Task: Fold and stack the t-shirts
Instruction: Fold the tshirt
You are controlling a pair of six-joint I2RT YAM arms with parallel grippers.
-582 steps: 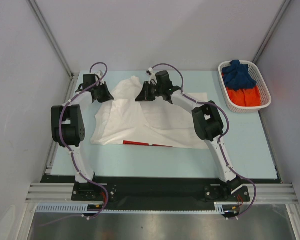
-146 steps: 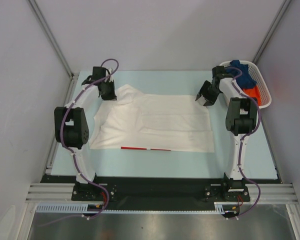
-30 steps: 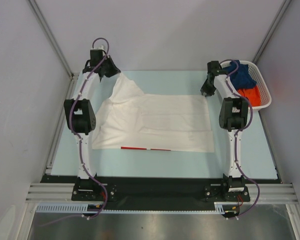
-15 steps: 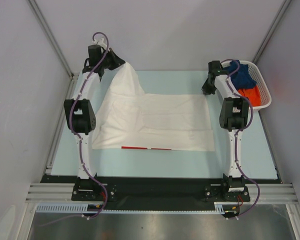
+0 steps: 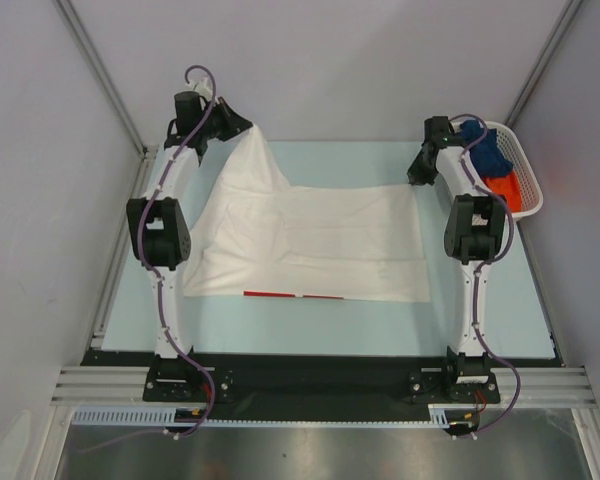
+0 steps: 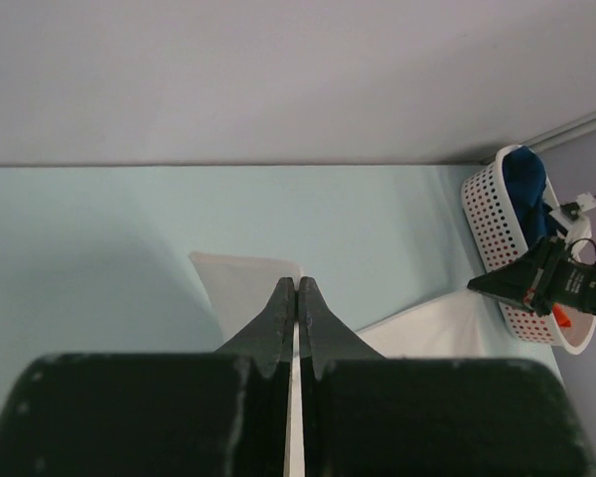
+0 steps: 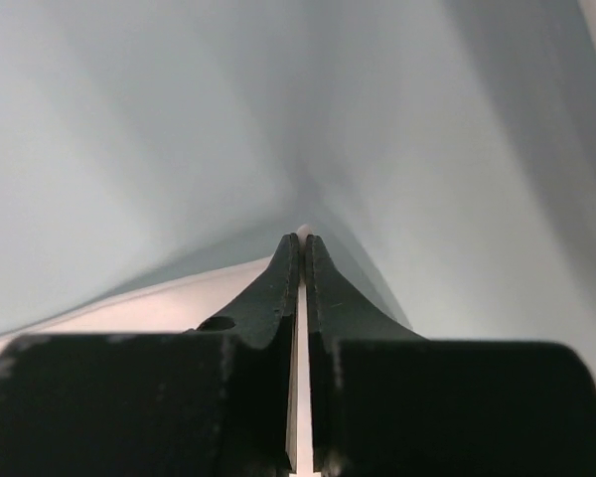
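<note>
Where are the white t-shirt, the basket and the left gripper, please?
white t-shirt (image 5: 320,240): top external view, middle of the spread cloth.
basket (image 6: 490,229): left wrist view, lattice side wall.
left gripper (image 6: 295,284): left wrist view, between its shut fingers' tips.

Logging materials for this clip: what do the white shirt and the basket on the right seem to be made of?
The white t-shirt: soft matte cloth, probably cotton knit; it wrinkles and drapes in a peak from the left gripper. The basket: stiff white plastic, likely moulded; its walls stand upright with even rows of holes.
</note>
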